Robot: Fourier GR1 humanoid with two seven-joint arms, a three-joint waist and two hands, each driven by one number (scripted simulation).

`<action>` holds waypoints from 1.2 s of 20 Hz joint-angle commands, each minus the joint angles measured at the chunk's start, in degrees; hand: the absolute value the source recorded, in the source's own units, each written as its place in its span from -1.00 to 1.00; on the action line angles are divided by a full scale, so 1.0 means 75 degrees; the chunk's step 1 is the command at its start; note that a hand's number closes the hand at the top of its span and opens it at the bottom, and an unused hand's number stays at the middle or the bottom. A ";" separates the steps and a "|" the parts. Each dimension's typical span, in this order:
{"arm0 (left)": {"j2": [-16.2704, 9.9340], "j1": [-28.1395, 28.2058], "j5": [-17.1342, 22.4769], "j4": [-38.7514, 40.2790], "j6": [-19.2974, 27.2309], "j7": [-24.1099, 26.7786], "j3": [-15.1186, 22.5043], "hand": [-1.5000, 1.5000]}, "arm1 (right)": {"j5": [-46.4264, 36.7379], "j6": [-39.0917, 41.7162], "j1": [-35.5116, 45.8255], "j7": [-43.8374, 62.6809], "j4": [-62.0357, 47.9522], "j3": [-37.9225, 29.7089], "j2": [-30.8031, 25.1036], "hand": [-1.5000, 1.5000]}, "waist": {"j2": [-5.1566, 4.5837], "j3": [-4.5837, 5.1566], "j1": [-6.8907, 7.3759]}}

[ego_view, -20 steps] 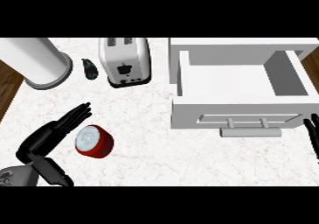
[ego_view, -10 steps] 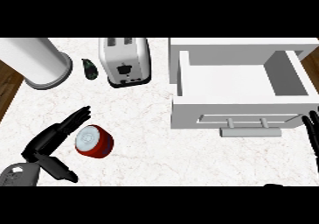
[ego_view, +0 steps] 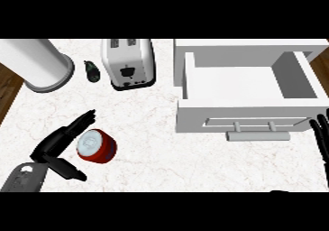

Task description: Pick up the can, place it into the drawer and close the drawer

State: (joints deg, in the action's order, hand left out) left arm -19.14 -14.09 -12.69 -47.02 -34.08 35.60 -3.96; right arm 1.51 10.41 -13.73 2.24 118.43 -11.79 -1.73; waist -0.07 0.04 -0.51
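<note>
Now the can [ego_view: 95,145] stands upright, silver top facing up, beside the left hand [ego_view: 60,143], fingers straight, ungrasping. Right hand [ego_view: 324,137] rests open near the open drawer [ego_view: 243,117].

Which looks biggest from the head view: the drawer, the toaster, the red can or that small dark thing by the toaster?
1. drawer
2. toaster
3. red can
4. small dark object

The can is seen from above, so its true size is unsure.
</note>
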 commanded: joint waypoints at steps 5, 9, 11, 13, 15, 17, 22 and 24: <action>-0.0079 -0.0507 -0.0009 0.0933 -0.0553 0.0830 0.0132 -1.00 | 0.0194 0.0030 0.0394 0.0396 0.0093 -0.0074 -0.0125 -1.00 | -0.0002 0.0001 0.0011; -0.0328 -0.0713 0.0100 0.1378 -0.0696 0.1125 0.0062 -1.00 | 0.0397 0.0120 -0.0058 0.0434 0.0456 -0.0341 -0.0151 -1.00 | 0.0000 0.0000 -0.0013; 0.0060 -0.0752 0.0030 0.1378 -0.0286 0.1016 0.0218 -1.00 | 0.0567 0.0119 -0.0333 0.0903 0.1228 -0.0253 -0.0077 -1.00 | 0.0007 0.0003 -0.0041; 0.0290 -0.1188 -0.0125 0.1769 0.0080 0.0965 0.0286 -1.00 | 0.0406 0.0120 -0.0169 0.0661 0.0830 -0.0156 -0.0003 -1.00 | -0.0004 0.0002 -0.0038; 0.0156 -0.0843 0.0106 0.1059 -0.0217 0.0541 0.0289 -1.00 | 0.0268 0.0188 -0.0376 0.0214 0.0620 -0.0248 0.0072 -1.00 | 0.0019 -0.0007 0.0028; 0.0306 -0.1025 -0.0210 0.1786 0.0076 0.1130 0.0472 -1.00 | 0.0072 0.0027 -0.0204 0.0768 0.1017 0.0181 0.0157 -1.00 | -0.0002 0.0002 -0.0023; 0.0144 -0.1240 -0.0430 0.2681 0.0127 0.1878 0.0547 -1.00 | 0.0435 0.0352 -0.0487 0.0440 0.0799 -0.0254 -0.0054 -1.00 | -0.0013 0.0004 -0.0060; 0.0544 -0.1255 -0.0143 0.1900 0.0239 0.0794 0.0510 -1.00 | -0.0085 -0.0065 -0.0487 0.0285 0.0712 0.0298 0.0220 -1.00 | 0.0011 -0.0004 0.0018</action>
State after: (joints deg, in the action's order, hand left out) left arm -16.37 -23.13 -14.10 -31.94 -29.13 40.72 -0.34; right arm 3.09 11.38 -15.83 5.11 123.15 -12.17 -1.25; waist -0.07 0.03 -0.60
